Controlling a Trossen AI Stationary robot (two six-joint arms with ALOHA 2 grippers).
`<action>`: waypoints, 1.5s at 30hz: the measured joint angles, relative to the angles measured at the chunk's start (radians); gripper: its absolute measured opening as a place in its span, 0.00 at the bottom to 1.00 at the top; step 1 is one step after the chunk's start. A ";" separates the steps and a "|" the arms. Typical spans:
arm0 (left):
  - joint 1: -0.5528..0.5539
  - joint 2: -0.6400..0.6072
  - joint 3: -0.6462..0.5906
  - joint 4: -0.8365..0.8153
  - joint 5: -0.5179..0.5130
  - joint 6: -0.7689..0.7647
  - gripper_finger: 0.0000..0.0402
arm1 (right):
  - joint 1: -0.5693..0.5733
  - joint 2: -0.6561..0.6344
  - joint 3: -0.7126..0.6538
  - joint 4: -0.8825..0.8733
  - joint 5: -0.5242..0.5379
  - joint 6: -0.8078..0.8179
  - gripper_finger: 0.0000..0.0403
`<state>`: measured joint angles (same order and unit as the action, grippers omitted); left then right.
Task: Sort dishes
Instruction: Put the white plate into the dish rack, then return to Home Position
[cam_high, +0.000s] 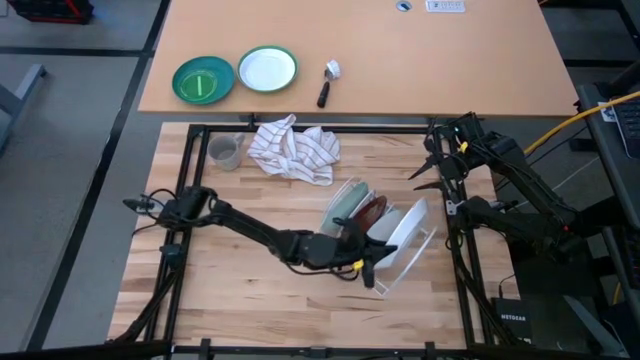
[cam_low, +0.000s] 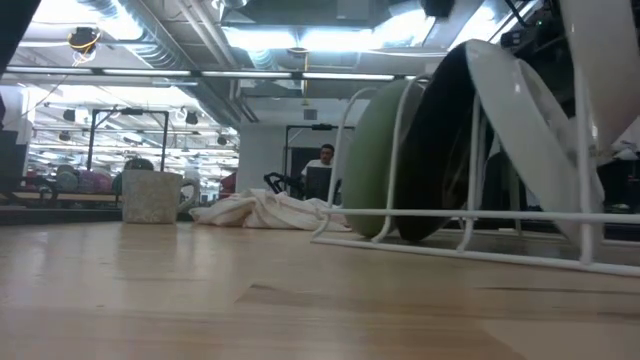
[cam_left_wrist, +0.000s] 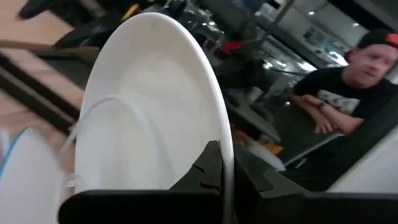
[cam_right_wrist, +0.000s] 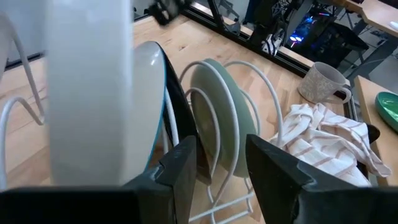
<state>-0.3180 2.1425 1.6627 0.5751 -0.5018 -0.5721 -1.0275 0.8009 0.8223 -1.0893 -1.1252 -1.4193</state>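
Observation:
A white wire rack (cam_high: 425, 245) stands on the wooden table. In it, on edge, are a pale blue-green plate (cam_high: 345, 205), a dark red plate (cam_high: 371, 212) with a black underside (cam_low: 440, 140) and a white plate (cam_low: 520, 120). My left gripper (cam_high: 365, 262) is at the rack's near end, shut on another white plate (cam_high: 408, 232), which fills the left wrist view (cam_left_wrist: 149, 106). My right gripper (cam_right_wrist: 217, 168) is open and empty, above the table to the right of the rack (cam_high: 428, 172). My left gripper pinches the white plate's rim (cam_left_wrist: 227, 171) between its two fingers, one finger on each face of the plate. The plate stands on edge and leans over the rack's near end. Whether its lower edge rests in the rack, I cannot tell.
A grey mug (cam_high: 226, 152) and a striped cloth (cam_high: 295, 150) lie at the table's far left. On the tan table behind are a bright green plate (cam_high: 203, 80), a green-rimmed white plate (cam_high: 268, 69) and a brush (cam_high: 328, 82). A person (cam_left_wrist: 354, 81) sits beyond the table.

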 joint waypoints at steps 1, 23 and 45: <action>0.006 0.010 0.000 -0.003 0.001 -0.015 0.00 | 0.000 0.000 0.000 0.000 0.000 0.000 0.36; 0.019 0.050 -0.001 -0.225 0.030 -0.076 0.08 | 0.000 0.000 0.000 -0.003 0.000 0.000 0.36; 0.021 -0.026 -0.001 -0.237 0.046 0.172 0.35 | 0.000 -0.001 0.000 -0.005 0.000 0.025 0.36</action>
<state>-0.2966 2.1169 1.6619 0.3383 -0.4561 -0.4001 -1.0275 0.8001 0.8223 -1.0946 -1.1255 -1.3942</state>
